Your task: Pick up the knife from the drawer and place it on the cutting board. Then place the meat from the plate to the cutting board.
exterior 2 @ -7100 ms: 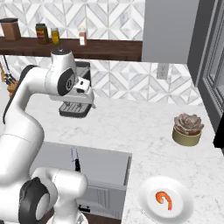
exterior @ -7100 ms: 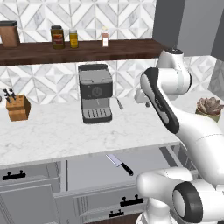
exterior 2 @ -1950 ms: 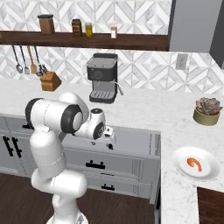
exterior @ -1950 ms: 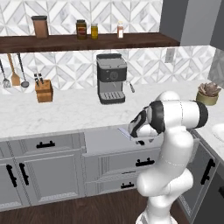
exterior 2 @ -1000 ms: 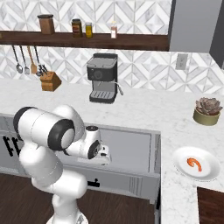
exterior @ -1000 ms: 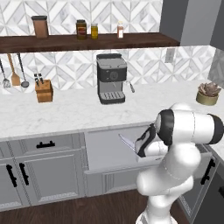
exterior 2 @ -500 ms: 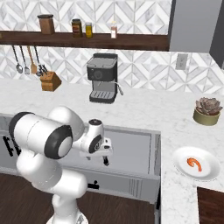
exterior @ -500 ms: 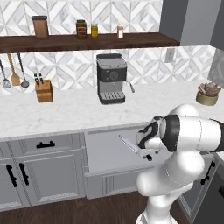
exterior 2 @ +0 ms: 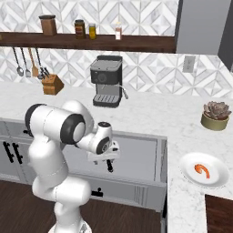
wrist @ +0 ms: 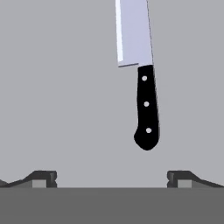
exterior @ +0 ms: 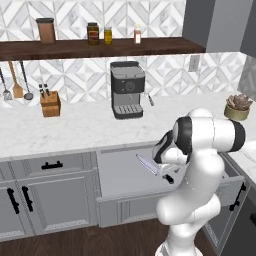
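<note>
In the left base view, the drawer (exterior: 125,172) stood pulled out under the counter, and the knife (exterior: 152,166) lay on its floor, blade toward the left, handle running under the arm's wrist. Against half a second before, the hand had lifted and turned a little, and the reach was not yet done.

In the right base view, the gripper (exterior 2: 109,165) hung low inside the drawer (exterior 2: 136,157), pointing down. The meat (exterior 2: 202,169) sat on the plate (exterior 2: 205,169) on the counter to the right, and a corner of the cutting board (exterior 2: 220,213) showed in front of it (both untouched).

In the hand view, the gripper (wrist: 112,177) was spread wide and empty, its fingertips (wrist: 41,177) apart. The knife (wrist: 139,74) lay ahead on the drawer (wrist: 57,96) floor, handle nearest and off to the right of centre, so I judged a small shift was needed before closing.
</note>
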